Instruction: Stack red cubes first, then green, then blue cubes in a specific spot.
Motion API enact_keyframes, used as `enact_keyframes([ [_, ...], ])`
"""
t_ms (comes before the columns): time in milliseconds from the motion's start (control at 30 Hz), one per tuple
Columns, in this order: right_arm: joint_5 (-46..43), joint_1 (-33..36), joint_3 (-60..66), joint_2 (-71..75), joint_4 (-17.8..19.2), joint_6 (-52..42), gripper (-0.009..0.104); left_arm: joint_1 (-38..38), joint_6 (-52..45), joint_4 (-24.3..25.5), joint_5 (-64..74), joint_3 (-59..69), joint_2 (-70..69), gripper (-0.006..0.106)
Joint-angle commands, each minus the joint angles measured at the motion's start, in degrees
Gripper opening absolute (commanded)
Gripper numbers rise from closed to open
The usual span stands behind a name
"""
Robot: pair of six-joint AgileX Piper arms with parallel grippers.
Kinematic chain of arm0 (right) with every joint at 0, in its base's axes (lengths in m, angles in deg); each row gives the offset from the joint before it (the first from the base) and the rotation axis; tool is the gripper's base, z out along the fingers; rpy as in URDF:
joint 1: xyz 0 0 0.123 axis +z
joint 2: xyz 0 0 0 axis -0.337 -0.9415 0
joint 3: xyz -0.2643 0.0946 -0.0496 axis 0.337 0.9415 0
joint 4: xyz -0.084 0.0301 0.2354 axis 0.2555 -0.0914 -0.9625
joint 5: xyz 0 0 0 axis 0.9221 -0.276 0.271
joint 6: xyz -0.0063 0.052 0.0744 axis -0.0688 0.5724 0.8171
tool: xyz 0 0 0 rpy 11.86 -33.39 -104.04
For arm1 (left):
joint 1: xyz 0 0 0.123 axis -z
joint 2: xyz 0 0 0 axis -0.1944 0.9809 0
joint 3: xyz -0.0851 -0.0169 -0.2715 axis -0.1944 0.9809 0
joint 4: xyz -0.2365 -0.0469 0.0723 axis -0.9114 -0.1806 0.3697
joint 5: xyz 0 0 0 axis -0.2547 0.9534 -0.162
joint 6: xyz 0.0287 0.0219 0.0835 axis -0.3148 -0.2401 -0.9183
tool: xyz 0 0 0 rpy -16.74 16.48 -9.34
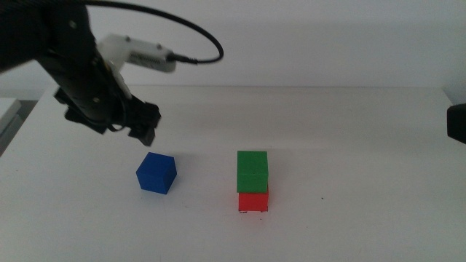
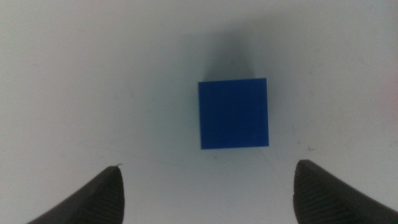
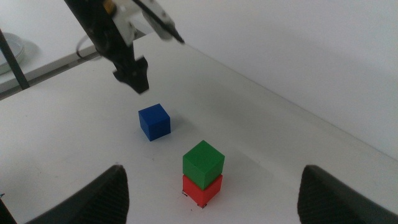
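Observation:
The green cube sits on top of the red cube near the middle of the table, also seen as green cube over red cube. The blue cube lies alone on the table to their left, seen also as the blue cube and the blue cube. My left gripper hovers open just above and behind the blue cube, its jaws wide apart and empty. My right gripper is open and waits off to the right, well back from the stack.
The white table extends around the cubes. A black cable loops from the left arm above the table. A dark part of the right arm shows at the right edge.

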Motion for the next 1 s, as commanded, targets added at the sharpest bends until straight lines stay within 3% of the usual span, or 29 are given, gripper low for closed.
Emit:
enact_keyframes([
  [0,-0.57,-0.41,0.30,0.31,0.25,-0.46,0.093,0.15,-1.00,-1.36,-1.11,-0.47,2.22,0.091],
  [533,-0.57,-0.41,0.30,0.31,0.25,-0.46,0.093,0.51,-4.36,-5.61,-6.58,-0.47,12.21,0.091],
  [967,-0.57,-0.41,0.30,0.31,0.25,-0.46,0.093,1.24,-2.34,-5.31,-8.90,-0.23,17.17,0.091],
])
